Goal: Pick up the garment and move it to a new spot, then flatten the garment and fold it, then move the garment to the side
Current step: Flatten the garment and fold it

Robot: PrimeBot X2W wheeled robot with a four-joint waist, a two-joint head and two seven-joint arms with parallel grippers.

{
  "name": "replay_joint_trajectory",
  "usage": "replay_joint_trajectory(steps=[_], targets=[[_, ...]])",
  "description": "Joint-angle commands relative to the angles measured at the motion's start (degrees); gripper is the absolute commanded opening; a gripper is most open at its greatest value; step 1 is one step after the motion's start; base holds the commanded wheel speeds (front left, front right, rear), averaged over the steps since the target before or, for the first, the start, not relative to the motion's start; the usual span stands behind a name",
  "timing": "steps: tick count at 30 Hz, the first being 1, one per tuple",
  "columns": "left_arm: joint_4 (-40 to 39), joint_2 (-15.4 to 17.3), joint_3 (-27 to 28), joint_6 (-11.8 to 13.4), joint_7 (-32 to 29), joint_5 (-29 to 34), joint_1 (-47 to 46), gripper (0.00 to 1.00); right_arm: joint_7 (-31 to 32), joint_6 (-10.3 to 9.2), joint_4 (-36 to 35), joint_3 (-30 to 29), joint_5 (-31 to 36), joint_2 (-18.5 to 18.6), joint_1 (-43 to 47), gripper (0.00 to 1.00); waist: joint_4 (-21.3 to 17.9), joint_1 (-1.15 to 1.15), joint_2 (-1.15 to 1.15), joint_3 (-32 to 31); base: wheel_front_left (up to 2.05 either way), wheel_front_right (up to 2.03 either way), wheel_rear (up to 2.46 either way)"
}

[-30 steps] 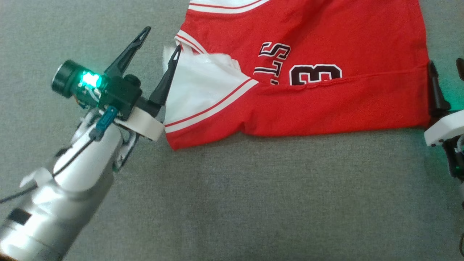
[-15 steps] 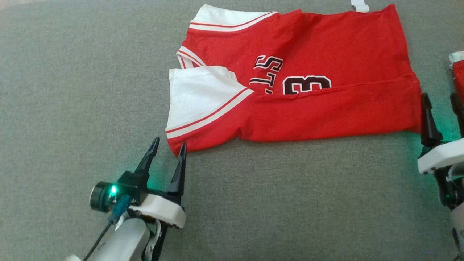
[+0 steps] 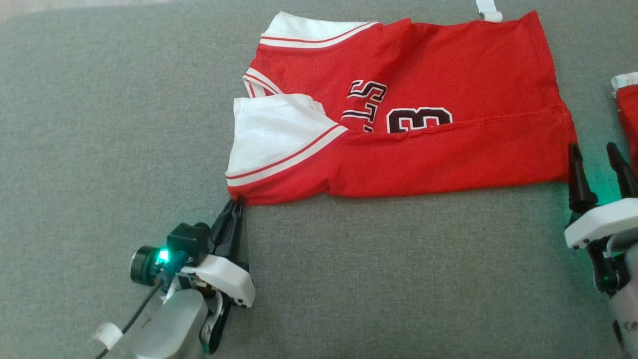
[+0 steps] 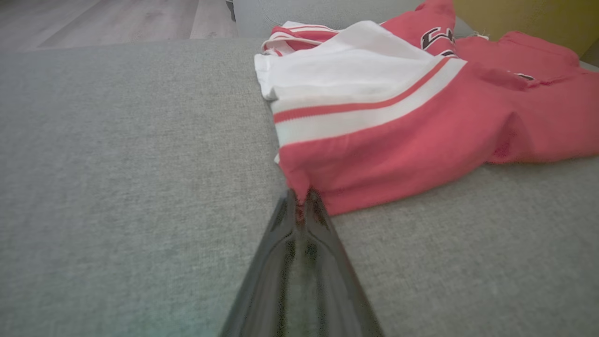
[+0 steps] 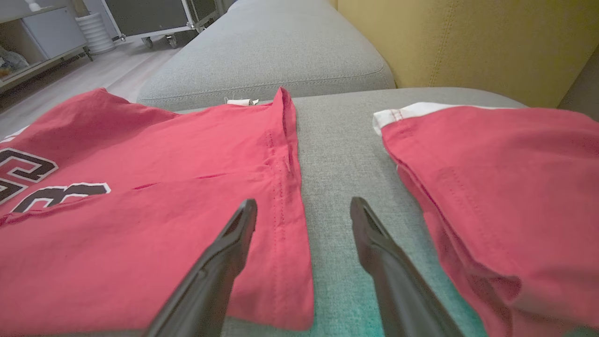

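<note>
Head view: a red jersey (image 3: 448,65) with white trim and dark lettering lies spread on a grey cushion (image 3: 349,279), towards the far side, its near edge folded up over the number. Its white sleeve (image 3: 269,129) is at the left. Your left claw (image 3: 238,202) is at the near left, fingers pressed together on the jersey's near-left corner. Your right claw (image 3: 592,149) is at the right, fingers spread, its tips just beside the jersey's right edge. A white tag (image 3: 488,10) pokes out at the jersey's far edge. Part of a second red garment (image 3: 629,107) shows at the far right.

Left wrist view: your left claw (image 4: 299,199) pinches the red corner of the jersey (image 4: 421,131), with a sliver of cloth between the closed tips. The white sleeve (image 4: 337,75) lies just beyond, flat on the cushion (image 4: 117,164). A wooden floor (image 4: 93,18) shows at the far left.

Right wrist view: your right claw (image 5: 304,202) is spread wide. Its left finger lies over the jersey (image 5: 140,224) near the stitched hem; its right finger lies over bare cushion (image 5: 341,164). The second red garment (image 5: 491,178) lies to the right, apart from the jersey. A yellow backrest (image 5: 468,42) rises at the far right.
</note>
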State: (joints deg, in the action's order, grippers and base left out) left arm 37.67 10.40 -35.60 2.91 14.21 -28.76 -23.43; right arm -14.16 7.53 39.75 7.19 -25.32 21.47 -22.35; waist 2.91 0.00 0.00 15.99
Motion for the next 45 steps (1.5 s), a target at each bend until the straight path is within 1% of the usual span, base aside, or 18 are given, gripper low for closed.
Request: replay_joint_trajectory(steps=[1, 6, 13, 14, 15, 16, 19, 23, 24, 27, 32, 39, 45], targets=[[0.05, 0.47, 0.86, -0.74, 0.44, 0.27, -1.13, 0.00, 0.09, -0.04, -0.50, 1.18, -0.63, 0.66, 0.64, 1.00, 0.25, 0.00, 0.00, -0.37, 0.00, 0.00, 0.00], [0.24, 0.61, 0.84, -1.93, 0.70, 1.02, -0.59, 0.00, 2.31, -0.04, 1.45, 2.53, -1.79, 0.89, 1.16, 1.00, 0.86, 0.00, 0.00, -1.36, 0.00, 0.00, 0.00], [-5.26, 2.57, 2.47, -1.43, 0.77, 2.71, 2.22, 0.00, 6.80, -0.04, 4.29, 3.71, -2.78, 1.09, 1.95, 1.00, 1.85, 0.00, 0.00, -2.77, 0.00, 0.00, 0.00], [-6.01, 2.89, 2.70, -1.30, 0.77, 2.82, 2.68, 0.00, 7.27, -0.04, 4.26, 3.92, -2.97, 1.09, 2.08, 0.73, 1.91, 0.00, 0.00, -3.02, 0.00, 0.00, 0.00], [-6.62, 3.16, 2.80, -1.21, 0.77, 2.83, 3.21, 0.00, 7.61, -0.04, 4.16, 4.08, -3.28, 1.07, 2.25, 0.35, 1.91, 0.00, 0.00, -3.34, 0.00, 0.00, 0.00], [-7.22, 3.42, 2.87, -1.13, 0.77, 2.77, 3.77, 0.00, 8.01, -0.04, 3.95, 4.38, -3.74, 1.05, 2.48, 0.00, 1.89, 0.00, 0.00, -3.72, 0.00, 0.00, 0.00], [-9.36, 4.34, 2.95, -0.90, 0.58, 2.34, 5.85, 0.00, 9.17, -0.04, 3.15, 5.36, -4.99, 1.69, 3.41, 0.00, 1.71, 0.00, 0.00, -5.05, 0.00, 0.00, 0.00], [-13.45, 6.09, 3.16, -0.33, -1.43, 1.07, 9.73, 0.00, 9.77, -0.04, 1.87, 6.25, -6.21, 3.09, 5.23, 0.00, 1.49, 0.00, 0.00, -7.14, 0.00, 0.00, 0.00], [-13.45, 6.09, 3.16, -0.33, -1.43, 1.07, 9.73, 0.00, 9.77, -0.04, 1.87, 6.25, -6.21, 3.09, 5.23, 0.00, 1.49, 0.00, 0.00, -7.14, 0.00, 0.00, 0.00], [-17.32, 7.68, 2.93, 0.07, -3.91, 0.04, 13.36, 0.00, 10.24, -0.04, 0.05, 6.89, -7.25, 4.43, 7.70, 0.00, 1.45, 0.00, 0.00, -8.64, 0.00, 0.00, 0.00], [-23.80, 10.02, 2.10, 1.72, -8.12, -1.13, 19.74, 0.00, 11.67, -0.04, -3.81, 6.98, -8.77, 6.89, 13.94, 0.00, 1.50, 0.00, 0.00, -10.97, 0.00, 0.00, 0.00], [-31.29, 13.02, 1.50, 4.22, -10.87, -1.65, 26.75, 0.00, 14.12, -0.04, -10.56, 3.54, -9.75, 8.66, 24.66, 0.00, 1.57, 0.00, 0.00, -13.86, 0.00, 0.00, 0.00], [-35.46, 14.53, 0.79, 4.44, -13.79, -2.97, 29.65, 0.00, 17.23, -0.04, -17.20, -0.43, -8.77, 7.94, 30.52, 0.00, 0.99, 0.00, 0.00, -14.18, 0.00, 0.00, 0.00]])
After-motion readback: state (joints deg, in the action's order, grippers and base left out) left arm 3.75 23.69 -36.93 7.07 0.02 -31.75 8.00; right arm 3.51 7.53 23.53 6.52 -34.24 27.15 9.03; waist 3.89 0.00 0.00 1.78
